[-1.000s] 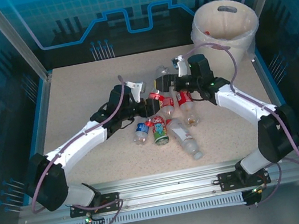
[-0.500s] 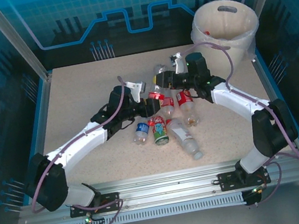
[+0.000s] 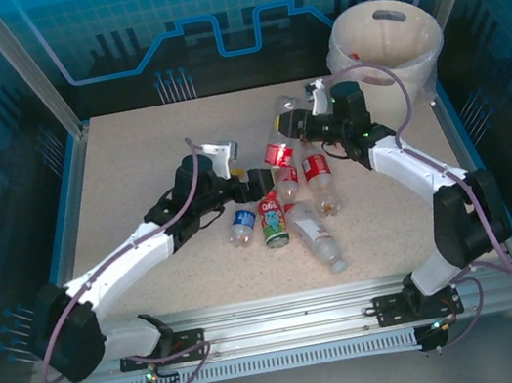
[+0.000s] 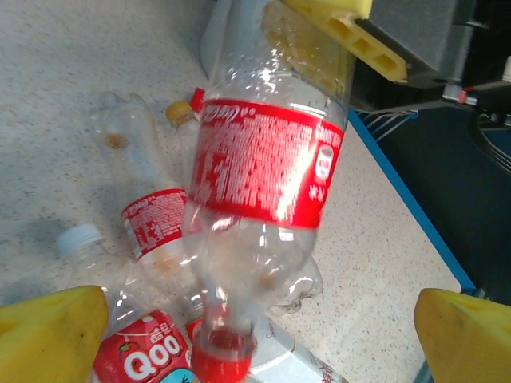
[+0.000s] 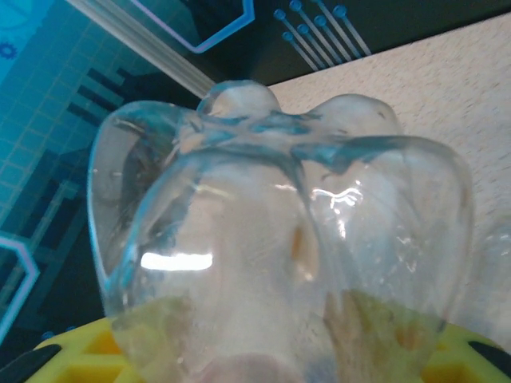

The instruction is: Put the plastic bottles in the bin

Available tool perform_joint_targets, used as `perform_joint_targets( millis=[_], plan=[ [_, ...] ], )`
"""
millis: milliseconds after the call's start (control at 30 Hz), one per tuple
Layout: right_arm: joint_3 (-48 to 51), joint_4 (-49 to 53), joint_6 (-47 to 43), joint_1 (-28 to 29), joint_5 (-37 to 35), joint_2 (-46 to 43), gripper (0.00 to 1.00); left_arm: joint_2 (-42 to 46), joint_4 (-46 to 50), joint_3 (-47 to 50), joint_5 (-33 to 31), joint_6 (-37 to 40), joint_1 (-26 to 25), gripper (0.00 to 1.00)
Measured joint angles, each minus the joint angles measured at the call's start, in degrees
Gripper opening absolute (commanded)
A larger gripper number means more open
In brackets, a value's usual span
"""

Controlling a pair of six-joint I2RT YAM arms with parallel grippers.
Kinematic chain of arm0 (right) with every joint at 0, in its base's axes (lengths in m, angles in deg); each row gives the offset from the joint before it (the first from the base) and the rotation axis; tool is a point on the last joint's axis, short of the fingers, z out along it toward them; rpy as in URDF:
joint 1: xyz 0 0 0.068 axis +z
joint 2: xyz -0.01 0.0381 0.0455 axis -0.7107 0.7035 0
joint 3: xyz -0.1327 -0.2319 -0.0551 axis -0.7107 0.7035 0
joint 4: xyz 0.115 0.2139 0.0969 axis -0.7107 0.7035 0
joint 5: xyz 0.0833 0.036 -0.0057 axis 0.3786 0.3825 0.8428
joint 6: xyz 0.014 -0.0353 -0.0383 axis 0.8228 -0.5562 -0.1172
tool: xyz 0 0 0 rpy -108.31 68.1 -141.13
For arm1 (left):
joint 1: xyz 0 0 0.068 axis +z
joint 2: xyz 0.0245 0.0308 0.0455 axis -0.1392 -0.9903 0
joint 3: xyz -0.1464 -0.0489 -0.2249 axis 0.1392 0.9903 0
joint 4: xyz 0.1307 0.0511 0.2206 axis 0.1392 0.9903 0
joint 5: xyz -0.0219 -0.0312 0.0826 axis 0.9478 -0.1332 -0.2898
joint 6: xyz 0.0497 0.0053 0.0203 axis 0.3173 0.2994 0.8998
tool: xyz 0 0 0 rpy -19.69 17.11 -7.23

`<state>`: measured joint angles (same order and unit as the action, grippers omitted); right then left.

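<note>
A red-labelled plastic bottle (image 3: 278,153) (image 4: 267,171) hangs cap down above the pile. My right gripper (image 3: 293,125) (image 5: 267,359) is shut on its clear base (image 5: 279,231). My left gripper (image 3: 260,183) (image 4: 255,339) stands wide open just below and left of it, its yellow fingertips (image 4: 48,331) apart from the bottle. Several bottles lie on the table: a blue-labelled one (image 3: 241,226), a green Qoo one (image 3: 273,223) (image 4: 144,359), a clear one (image 3: 316,236) and two red-labelled ones (image 3: 318,177) (image 4: 156,223). The cream bin (image 3: 428,42) stands at the far right corner.
The speckled table (image 3: 134,173) has a blue raised border (image 3: 461,145) on its sides. The bin sits behind the right arm's elbow. Aluminium posts (image 3: 27,73) frame the back corners. Bare table lies to the left and along the back.
My left gripper has opened and let go of the red-labelled bottle. My right gripper has shut on the bottle's base and carried it a little toward the back right.
</note>
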<state>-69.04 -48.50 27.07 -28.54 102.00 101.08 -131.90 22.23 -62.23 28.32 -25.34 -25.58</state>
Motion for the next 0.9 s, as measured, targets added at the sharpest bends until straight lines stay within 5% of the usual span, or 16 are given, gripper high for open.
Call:
perform_joint_targets(
  millis=[500,900],
  plan=[
    [-18.29,7.17,-35.5,-0.44,-32.06,-10.91,0.35,5.86,10.88,6.75,-6.71,-1.53,2.27,0.97],
    [-28.63,1.2,-59.78,-3.19,-48.13,-6.03,0.32,9.07,10.91,7.91,-7.17,-3.72,2.36,0.95]
  ],
)
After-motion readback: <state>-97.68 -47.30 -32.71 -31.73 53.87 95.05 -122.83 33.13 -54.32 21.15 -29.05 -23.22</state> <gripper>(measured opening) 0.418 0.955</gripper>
